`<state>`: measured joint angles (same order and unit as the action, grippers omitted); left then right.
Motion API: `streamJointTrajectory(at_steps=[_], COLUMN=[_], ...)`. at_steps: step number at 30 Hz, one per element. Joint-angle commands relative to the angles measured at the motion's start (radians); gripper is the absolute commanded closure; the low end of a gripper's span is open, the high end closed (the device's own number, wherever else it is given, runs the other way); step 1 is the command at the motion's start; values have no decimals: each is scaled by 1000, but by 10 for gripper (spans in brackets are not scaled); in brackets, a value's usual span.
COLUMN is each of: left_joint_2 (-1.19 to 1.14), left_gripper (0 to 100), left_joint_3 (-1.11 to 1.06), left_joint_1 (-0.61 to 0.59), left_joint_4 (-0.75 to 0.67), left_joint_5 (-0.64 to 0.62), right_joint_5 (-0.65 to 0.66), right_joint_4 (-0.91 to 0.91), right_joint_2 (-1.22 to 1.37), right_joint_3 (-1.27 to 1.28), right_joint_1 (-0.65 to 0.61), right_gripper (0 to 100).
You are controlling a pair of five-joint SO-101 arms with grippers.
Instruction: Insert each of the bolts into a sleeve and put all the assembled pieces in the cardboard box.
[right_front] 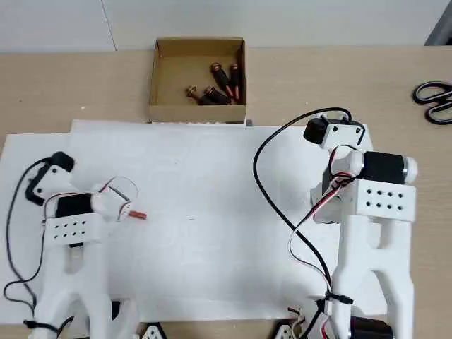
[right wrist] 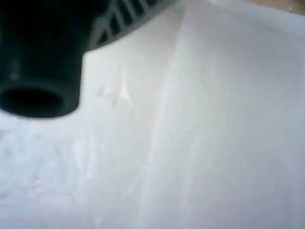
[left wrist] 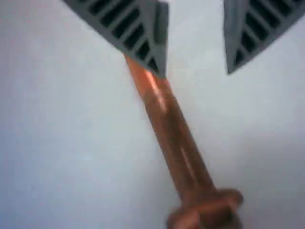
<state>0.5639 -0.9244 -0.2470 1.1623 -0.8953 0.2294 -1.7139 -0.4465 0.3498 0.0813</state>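
High view: at 8 o'clock on the white sheet (right_front: pixel 198 212) covering the worktop (right_front: pixel 70 85), the left hand (right_front: pixel 126 205) hangs released over a copper bolt (right_front: pixel 138 215), one finger above its thin end. The bolt lies flat. It looks stiff, light and smooth, so it would likely roll or slip. The shank just beside the head seems the best hold, leaving the tip free. At 12 o'clock the cardboard box (right_front: pixel 152 78) holds assembled pieces (right_front: pixel 219 88). At 3 o'clock the right hand (right wrist: pixel 81 33) appears to be grasping a black sleeve (right wrist: pixel 40 71), bore exposed.
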Motion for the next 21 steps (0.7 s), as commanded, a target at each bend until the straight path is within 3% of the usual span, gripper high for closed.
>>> streamJointTrajectory(at_steps=[1,14,21], left_joint_2=[0,-11,-252], left_gripper=[917,917,917], left_joint_3=[-4,-93,-18], left_joint_1=[-23,-25,-29], left_joint_4=[-54,-196,-226], left_joint_5=[25,32,29], right_joint_5=[11,11,11], right_joint_4=[-1,-1,-2], right_joint_2=[-33,-33,-35], right_joint_3=[-11,-11,-11], right_joint_1=[4,4,4], right_gripper=[996,996,996])
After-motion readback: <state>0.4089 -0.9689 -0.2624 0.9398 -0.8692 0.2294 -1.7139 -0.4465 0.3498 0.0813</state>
